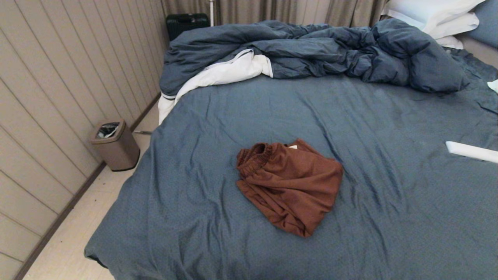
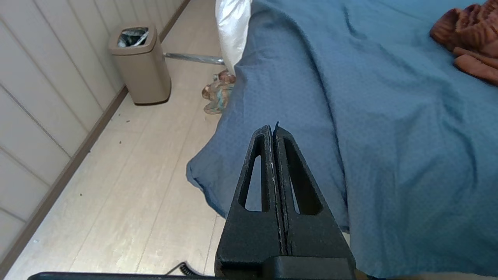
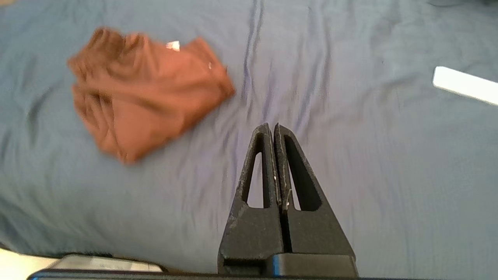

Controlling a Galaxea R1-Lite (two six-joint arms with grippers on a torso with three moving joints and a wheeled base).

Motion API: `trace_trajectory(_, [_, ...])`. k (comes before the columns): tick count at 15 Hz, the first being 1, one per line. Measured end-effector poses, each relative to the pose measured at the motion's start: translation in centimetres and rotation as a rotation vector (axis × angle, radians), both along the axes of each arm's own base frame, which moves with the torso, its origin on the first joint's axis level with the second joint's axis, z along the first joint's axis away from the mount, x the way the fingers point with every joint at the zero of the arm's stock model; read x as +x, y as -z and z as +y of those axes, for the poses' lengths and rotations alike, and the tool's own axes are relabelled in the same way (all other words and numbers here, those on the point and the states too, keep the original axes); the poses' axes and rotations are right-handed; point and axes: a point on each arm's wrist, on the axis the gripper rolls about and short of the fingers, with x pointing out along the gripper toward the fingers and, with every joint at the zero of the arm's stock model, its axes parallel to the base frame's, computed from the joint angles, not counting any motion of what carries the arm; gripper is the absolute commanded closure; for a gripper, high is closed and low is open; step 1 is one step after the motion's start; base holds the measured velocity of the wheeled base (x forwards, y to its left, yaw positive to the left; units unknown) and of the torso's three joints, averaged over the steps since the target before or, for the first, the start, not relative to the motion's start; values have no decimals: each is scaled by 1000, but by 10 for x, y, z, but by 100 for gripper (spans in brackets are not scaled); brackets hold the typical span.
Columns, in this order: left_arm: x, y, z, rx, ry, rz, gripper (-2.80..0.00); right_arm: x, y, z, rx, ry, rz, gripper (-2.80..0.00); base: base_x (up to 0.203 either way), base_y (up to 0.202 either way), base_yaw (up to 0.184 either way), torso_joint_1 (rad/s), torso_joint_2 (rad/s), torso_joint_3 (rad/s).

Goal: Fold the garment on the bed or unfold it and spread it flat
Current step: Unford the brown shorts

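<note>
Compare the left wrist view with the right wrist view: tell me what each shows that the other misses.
Only the left wrist view shows a trash bin and the shut left hand above the bed's edge. Only the right wrist view shows a white strip and the shut right hand. Both show the brown garment on the bed.

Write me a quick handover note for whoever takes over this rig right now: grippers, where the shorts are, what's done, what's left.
Left gripper: shut, holding nothing, over the bed's near left corner.
Right gripper: shut, holding nothing, above bare sheet beside the shorts.
Neither arm shows in the head view.
Shorts: a bunched heap in the middle of the bed, waistband toward the robot's left, touched by neither gripper.
Duvet is piled at the far end, apart from the shorts.
Done: nothing visible yet.
Left: grasp the shorts, then spread or fold them.
</note>
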Motion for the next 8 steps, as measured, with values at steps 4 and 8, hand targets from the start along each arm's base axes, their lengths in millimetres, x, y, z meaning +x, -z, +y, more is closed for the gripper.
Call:
trace_trajectory(4, [0,0,0,-3,0,0,0,86,-70,6,71,-41,105,0,0,0,0,0,0,0])
trace_trajectory(8, [0,0,0,-4,0,1,0,178,-107,29,149,-96,366,0,0,0,0,0,0,0])
